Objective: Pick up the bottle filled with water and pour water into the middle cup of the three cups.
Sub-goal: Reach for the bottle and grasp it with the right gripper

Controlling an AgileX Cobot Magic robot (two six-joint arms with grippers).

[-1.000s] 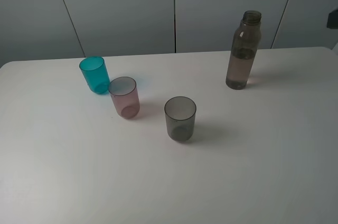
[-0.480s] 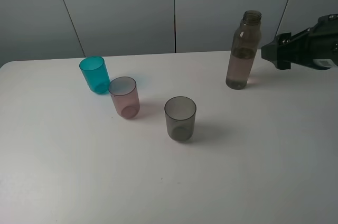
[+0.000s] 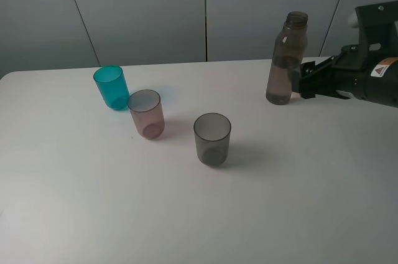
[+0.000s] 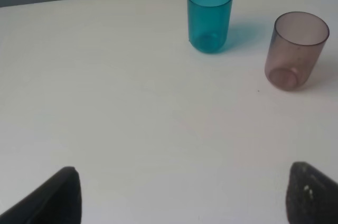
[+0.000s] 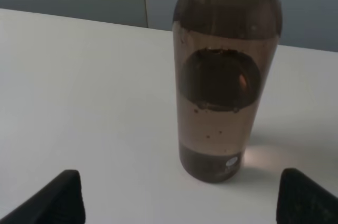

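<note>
The bottle (image 3: 285, 61) stands upright at the back right of the table, partly filled with water, with no cap on its neck. It fills the right wrist view (image 5: 224, 84). My right gripper (image 3: 305, 83) is open just to the right of the bottle, with its fingertips (image 5: 59, 198) wide apart on either side and not touching it. The three cups stand in a diagonal row: the teal cup (image 3: 112, 88), the middle cup (image 3: 147, 114) in pale pink-mauve, and the smoky grey cup (image 3: 212, 139). My left gripper (image 4: 185, 197) is open and empty, facing the teal cup (image 4: 209, 17) and the pink cup (image 4: 296, 49).
The white table (image 3: 93, 202) runs back to a grey panelled wall (image 3: 155, 9). My left arm does not show in the exterior view.
My right arm has come in from the right edge and moved left, up close to the bottle. The bottle and cups have not moved.
</note>
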